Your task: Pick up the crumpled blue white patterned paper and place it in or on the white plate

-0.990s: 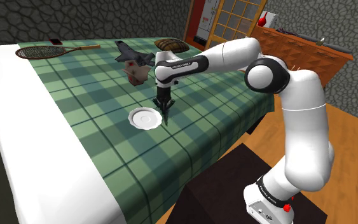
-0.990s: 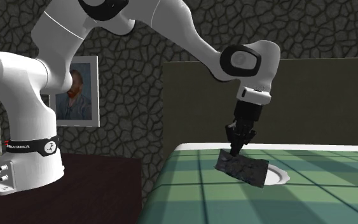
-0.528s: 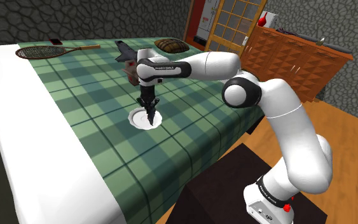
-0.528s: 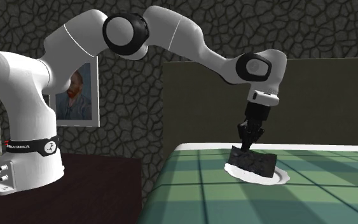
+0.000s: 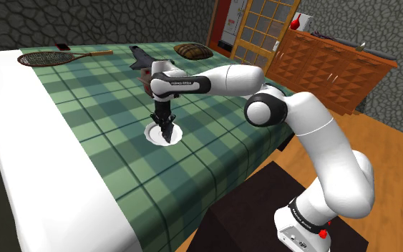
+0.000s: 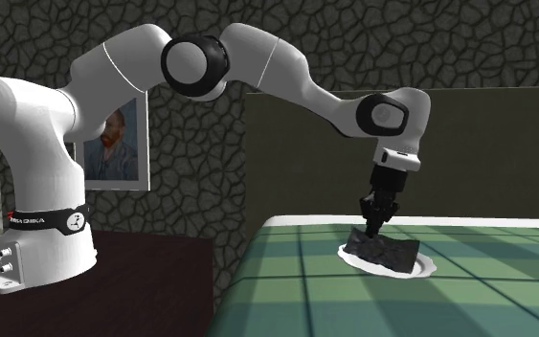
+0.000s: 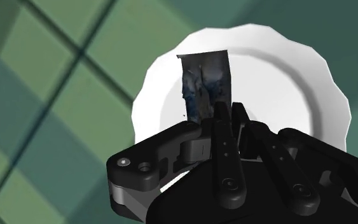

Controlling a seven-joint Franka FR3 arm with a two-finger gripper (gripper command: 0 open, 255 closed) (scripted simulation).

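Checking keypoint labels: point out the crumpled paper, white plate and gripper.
crumpled paper (image 7: 204,83), wrist view, middle of its visible face.
white plate (image 7: 298,83), wrist view, bare surface beside the paper.
gripper (image 6: 370,230), second exterior view, midway between its fingertips.

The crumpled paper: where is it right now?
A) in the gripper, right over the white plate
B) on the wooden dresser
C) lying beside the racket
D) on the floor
A: the gripper is shut on the crumpled paper, and the white plate lies directly beneath it.
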